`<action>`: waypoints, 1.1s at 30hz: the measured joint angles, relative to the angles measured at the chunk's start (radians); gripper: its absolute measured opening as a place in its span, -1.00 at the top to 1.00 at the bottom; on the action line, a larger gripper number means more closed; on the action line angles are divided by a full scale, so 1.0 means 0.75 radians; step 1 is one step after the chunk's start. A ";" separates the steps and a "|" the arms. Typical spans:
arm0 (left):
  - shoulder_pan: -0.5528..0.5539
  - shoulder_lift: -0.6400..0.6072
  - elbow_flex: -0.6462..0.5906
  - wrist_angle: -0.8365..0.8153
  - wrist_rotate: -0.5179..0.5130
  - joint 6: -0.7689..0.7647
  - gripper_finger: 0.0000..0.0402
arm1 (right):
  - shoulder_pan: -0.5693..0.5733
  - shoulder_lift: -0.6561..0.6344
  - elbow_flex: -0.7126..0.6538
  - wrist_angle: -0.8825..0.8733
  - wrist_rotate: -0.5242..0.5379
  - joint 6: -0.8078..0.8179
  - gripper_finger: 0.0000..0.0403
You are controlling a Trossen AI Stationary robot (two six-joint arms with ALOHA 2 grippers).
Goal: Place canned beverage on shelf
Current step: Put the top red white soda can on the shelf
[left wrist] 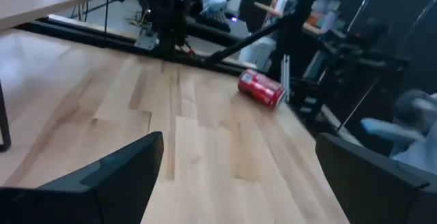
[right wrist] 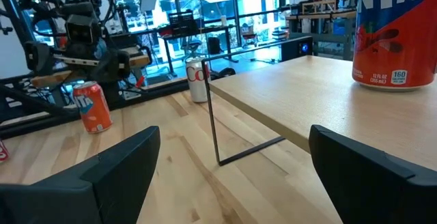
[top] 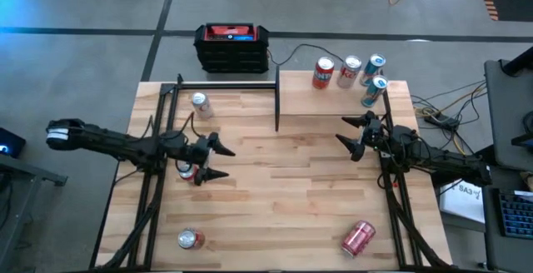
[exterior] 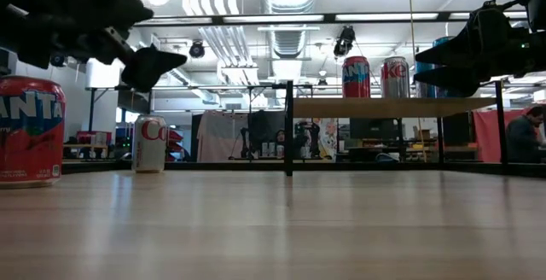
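The shelf (top: 337, 98), a pale board on thin black posts, stands at the far right with several cans (top: 348, 71) upright on it. On the table stand a silver can (top: 200, 105), an orange can (top: 188, 171) and another upright can (top: 191, 239). A red can (top: 358, 238) lies on its side near the front right. My left gripper (top: 229, 163) hangs open above the table's left half, right beside the orange can and pointing right. My right gripper (top: 340, 129) is open, level, in front of the shelf.
A black-and-red box (top: 231, 47) sits on the floor behind the table. Black frame rails (top: 225, 84) run along the far edge and down both sides. A shelf post (right wrist: 214, 125) stands mid-table. A person (exterior: 520, 135) is in the room beyond. Bare wood lies in the table's middle (top: 283, 190).
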 joint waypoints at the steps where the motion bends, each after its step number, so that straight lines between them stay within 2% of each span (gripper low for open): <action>1: 0.000 0.000 -0.003 -0.003 0.001 0.017 -0.84 | 0.000 -0.001 0.000 0.000 0.000 0.000 -0.78; 7: 0.000 0.015 -0.003 -0.011 0.000 0.113 -0.84 | 0.001 -0.001 0.000 0.000 0.000 0.000 -0.78; 18: 0.000 0.103 0.001 -0.009 -0.002 0.108 -0.84 | 0.000 -0.001 0.000 0.008 0.022 -0.002 -0.78; 20: 0.000 0.124 0.001 -0.009 -0.002 0.108 -0.84 | -0.001 -0.001 0.000 0.030 0.037 0.077 -0.78; 23: 0.000 0.158 0.001 -0.009 -0.002 0.108 -0.84 | 0.004 -0.001 0.000 0.033 -0.038 0.450 -0.78; 25: 0.000 0.184 0.001 -0.009 -0.003 0.108 -0.84 | 0.003 0.010 0.000 0.025 -0.138 0.600 -0.78; 28: 0.000 0.224 0.001 -0.008 -0.003 0.108 -0.84 | 0.007 0.044 0.002 0.012 -0.363 0.639 -0.78; 33: 0.000 0.286 0.001 -0.009 -0.003 0.107 -0.84 | 0.007 0.178 0.169 -0.280 -0.418 0.654 -0.78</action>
